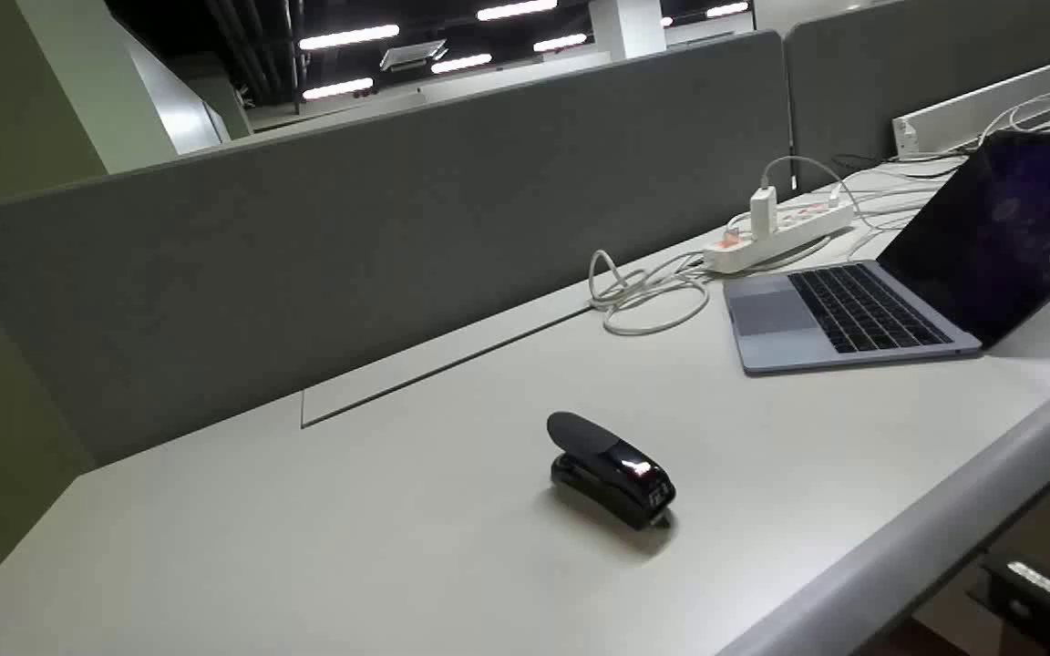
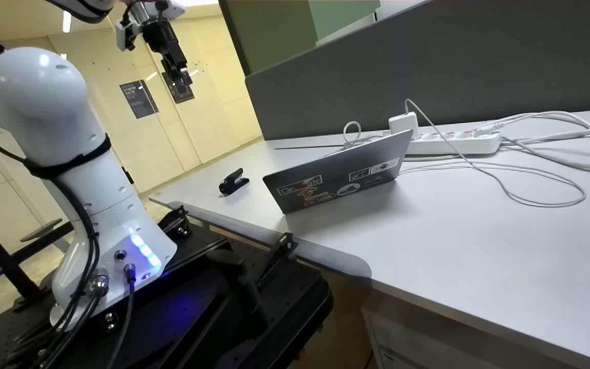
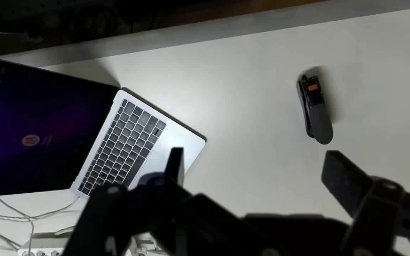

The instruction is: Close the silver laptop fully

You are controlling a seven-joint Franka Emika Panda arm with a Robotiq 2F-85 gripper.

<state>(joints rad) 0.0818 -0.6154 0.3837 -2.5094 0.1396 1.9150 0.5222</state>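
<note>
The silver laptop (image 3: 126,137) is just sitting open, lid stickers (image 2: 345,189) only showing in an exterior view. Wrist view's catching the pincer (image 3: 255,171) gaping wide.

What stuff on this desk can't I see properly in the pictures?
Keyboard: hidden behind the lid in an exterior view.
Small stickers: too blurred to read there.
Screen: partly cut off by the right edge in an exterior view.
Touchpad: partly covered by the gripper in the wrist view.
Power strip: cut off by that view's bottom edge.
</note>
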